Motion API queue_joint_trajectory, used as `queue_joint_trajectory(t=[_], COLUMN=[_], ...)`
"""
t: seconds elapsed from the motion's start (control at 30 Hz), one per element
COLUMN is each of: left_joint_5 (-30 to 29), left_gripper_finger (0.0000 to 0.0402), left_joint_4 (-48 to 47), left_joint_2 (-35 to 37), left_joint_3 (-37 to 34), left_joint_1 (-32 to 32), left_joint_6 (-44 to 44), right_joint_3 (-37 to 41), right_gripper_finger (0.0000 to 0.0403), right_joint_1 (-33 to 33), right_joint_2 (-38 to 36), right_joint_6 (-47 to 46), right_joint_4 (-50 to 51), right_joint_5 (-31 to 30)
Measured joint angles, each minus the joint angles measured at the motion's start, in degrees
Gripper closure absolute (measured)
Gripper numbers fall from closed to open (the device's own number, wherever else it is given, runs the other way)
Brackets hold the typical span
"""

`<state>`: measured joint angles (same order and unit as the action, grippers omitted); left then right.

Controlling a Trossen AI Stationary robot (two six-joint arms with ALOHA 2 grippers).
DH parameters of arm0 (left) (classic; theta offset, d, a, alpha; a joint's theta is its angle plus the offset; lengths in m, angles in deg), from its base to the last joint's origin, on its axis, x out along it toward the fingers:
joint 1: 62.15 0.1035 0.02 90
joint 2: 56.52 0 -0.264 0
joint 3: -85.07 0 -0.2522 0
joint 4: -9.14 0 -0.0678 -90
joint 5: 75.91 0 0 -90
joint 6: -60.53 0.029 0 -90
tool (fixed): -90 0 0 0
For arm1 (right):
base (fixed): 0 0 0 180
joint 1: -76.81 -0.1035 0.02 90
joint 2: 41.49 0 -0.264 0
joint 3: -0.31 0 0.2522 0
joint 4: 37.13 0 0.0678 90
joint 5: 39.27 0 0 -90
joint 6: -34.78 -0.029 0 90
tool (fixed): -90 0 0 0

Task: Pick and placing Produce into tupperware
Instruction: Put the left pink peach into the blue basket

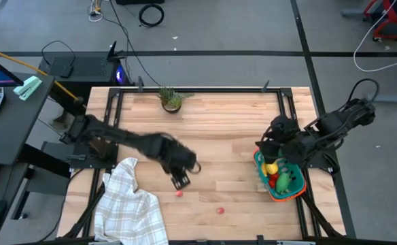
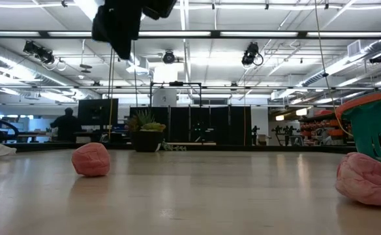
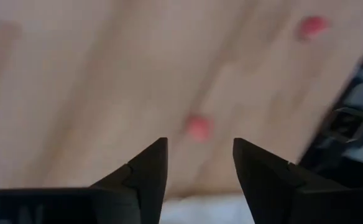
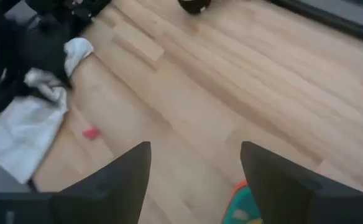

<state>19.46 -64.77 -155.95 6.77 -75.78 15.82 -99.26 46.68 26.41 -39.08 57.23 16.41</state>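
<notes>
Produce: two small red fruits lie loose on the worktop (image 1: 219,146) toward its near edge, one (image 1: 179,193) just near-side of the left tool (image 1: 179,180), the other (image 1: 220,210) further right and nearer. More pieces, yellow, green and red, sit inside the tupperware (image 1: 295,192) at the right side. The high view best shows this filling; the low view cuts the tub to a teal, orange-rimmed corner at its right edge. The low view shows both red fruits large on the bare wood, the left arm a dark blur overhead. The left wrist view shows the left tool's fingers (image 3: 149,177) spread above a red fruit, holding nothing. The right tool (image 1: 272,144) hovers by the tub's far end, fingers (image 4: 127,177) spread and empty. A checked cloth (image 1: 127,204) lies near-left; the piece kinds in the tub are probably banana and pepper, but hard to make out.
</notes>
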Motion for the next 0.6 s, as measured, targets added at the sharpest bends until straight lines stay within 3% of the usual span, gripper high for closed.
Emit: queue_joint_trajectory(t=[0.13,0.23,0.43,0.6], left_joint_5=[0.4,-0.2,-2.6,-4.9], left_gripper_finger=[0.0212,0.0214,0.0222,0.0223], left_joint_4=[18.3,26.3,26.8,27.1], left_joint_2=[0.0,0.0,0.0,-2.0], left_joint_3=[-9.0,-14.1,-18.4,-19.0], left_joint_1=[-4.6,-7.2,-10.5,-13.0], left_joint_6=[-7.9,-10.4,-15.1,-10.4], right_joint_3=[1.7,2.7,3.2,3.2], right_gripper_finger=[0.0146,0.0146,0.0146,0.0147], right_joint_1=[0.0,0.0,0.0,0.0], right_joint_2=[0.1,0.6,1.5,1.7], right_joint_6=[2.0,2.6,8.6,9.6], right_joint_4=[-0.1,-0.1,-0.1,-0.1], right_joint_5=[-1.5,-1.5,-2.3,-5.4])
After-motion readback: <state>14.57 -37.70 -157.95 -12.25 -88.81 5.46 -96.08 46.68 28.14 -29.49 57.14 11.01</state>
